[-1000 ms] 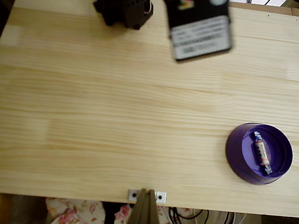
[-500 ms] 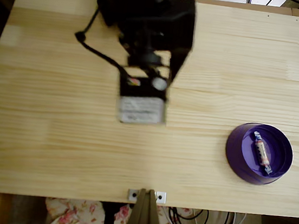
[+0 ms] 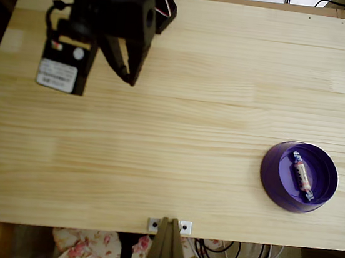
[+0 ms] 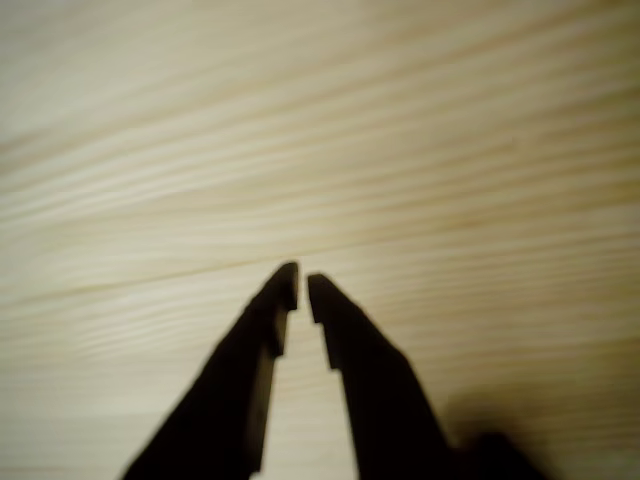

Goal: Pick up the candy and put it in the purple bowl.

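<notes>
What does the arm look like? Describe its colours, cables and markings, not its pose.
The arm is black and blocky, with red, white and black wires near its base. A black box at the wrist carries a white printed label, a white round sticker and a small coloured mark. The gripper has two dark, tapered, pointed fingers.

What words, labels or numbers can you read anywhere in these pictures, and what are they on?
White label on the arm's black block: lines of print, too blurred to read.
Candy wrapper in the purple bowl: markings too small to read.
Nothing else carries text.
</notes>
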Robot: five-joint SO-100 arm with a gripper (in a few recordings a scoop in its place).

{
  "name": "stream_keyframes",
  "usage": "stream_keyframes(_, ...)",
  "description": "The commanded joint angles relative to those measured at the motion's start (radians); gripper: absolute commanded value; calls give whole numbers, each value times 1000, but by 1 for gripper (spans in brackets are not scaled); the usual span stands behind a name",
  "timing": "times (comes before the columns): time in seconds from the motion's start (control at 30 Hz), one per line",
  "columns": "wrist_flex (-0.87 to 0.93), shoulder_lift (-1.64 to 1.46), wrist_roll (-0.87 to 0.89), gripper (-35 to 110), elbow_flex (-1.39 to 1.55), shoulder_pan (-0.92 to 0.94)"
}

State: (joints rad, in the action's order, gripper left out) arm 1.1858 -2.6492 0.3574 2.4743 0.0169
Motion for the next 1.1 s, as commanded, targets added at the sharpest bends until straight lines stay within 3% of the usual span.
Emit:
stream_keyframes(0.0,-55,-124,-31,0,78,48)
stream_keyframes(0.37,-199,-417,-74,0,426,52)
stream_keyframes(0.6,-253,-518,-250,0,508,44)
stream_keyframes(1.07,-192,-650,-245,0,561,48)
